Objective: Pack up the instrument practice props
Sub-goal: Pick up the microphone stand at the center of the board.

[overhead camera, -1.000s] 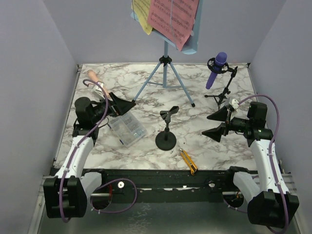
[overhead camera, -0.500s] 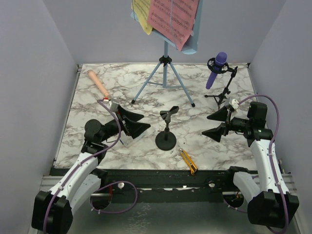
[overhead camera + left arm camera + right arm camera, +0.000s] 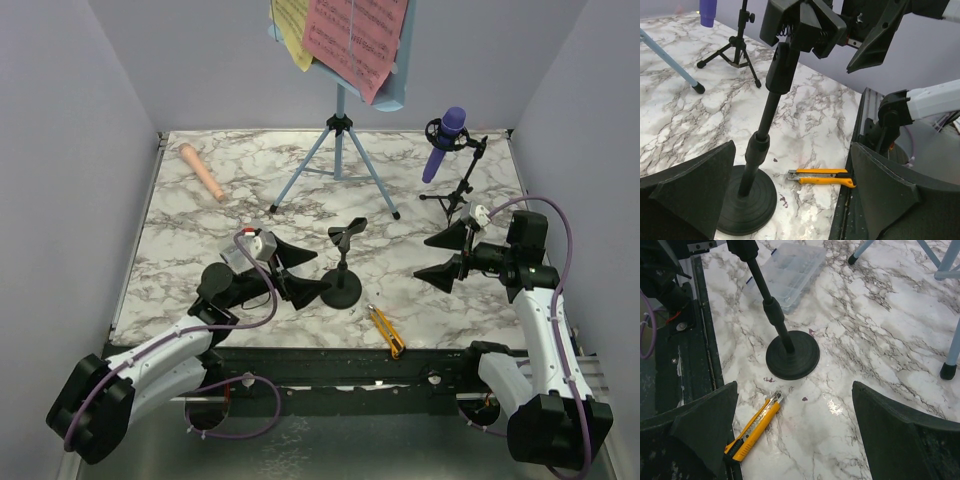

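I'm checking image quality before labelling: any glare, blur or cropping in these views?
Top external: even light, sharp, music rack cut off by the top edge. Right wrist: small glare patch on the marble table near the utility knife. Left wrist: no obvious glare.

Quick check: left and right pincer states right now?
Left pincer: open, holding nothing.
Right pincer: open, holding nothing.
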